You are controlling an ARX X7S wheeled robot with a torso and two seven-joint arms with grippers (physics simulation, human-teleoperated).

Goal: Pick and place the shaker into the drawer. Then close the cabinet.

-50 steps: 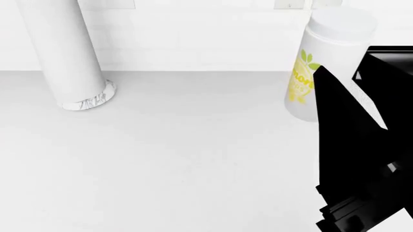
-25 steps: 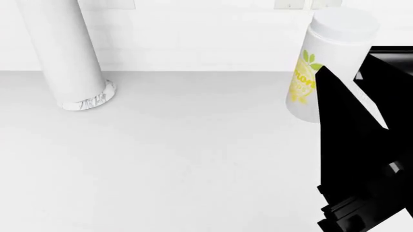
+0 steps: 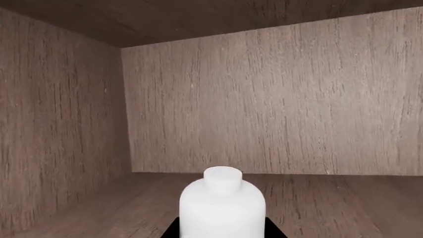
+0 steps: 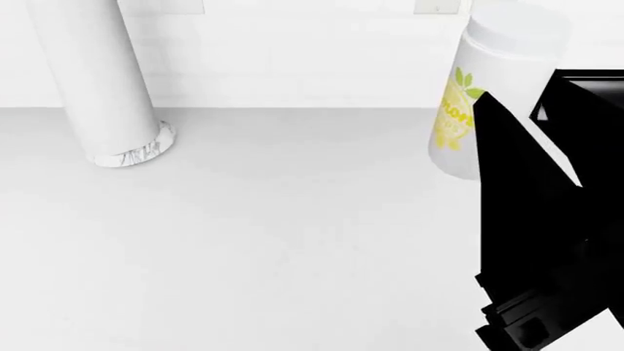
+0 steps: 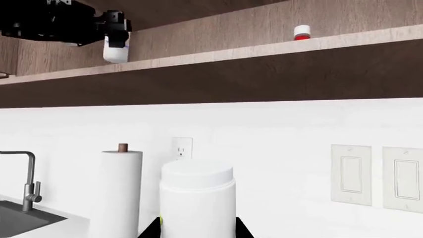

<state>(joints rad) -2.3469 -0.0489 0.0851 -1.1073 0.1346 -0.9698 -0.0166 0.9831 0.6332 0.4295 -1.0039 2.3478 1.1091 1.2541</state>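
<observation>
Right gripper [image 5: 197, 232] is clamped low on the shaker [image 4: 495, 95], its fingers just showing either side of the body. The shaker sits tilted beside the wall above the white counter [image 4: 273, 241], probably lifted for carrying. No drawer in view, so placement isn't started. Left gripper [image 5: 111, 30] is up in the wooden wall cabinet [image 3: 278, 99], holding a plain white bottle [image 3: 222, 206].

Right arm [image 4: 546, 241]: flat matte black, angular wedge-shaped panels, stepped ridges near base w/ small grey marks. Left arm [image 5: 59, 22]: black, blocky segments.
</observation>
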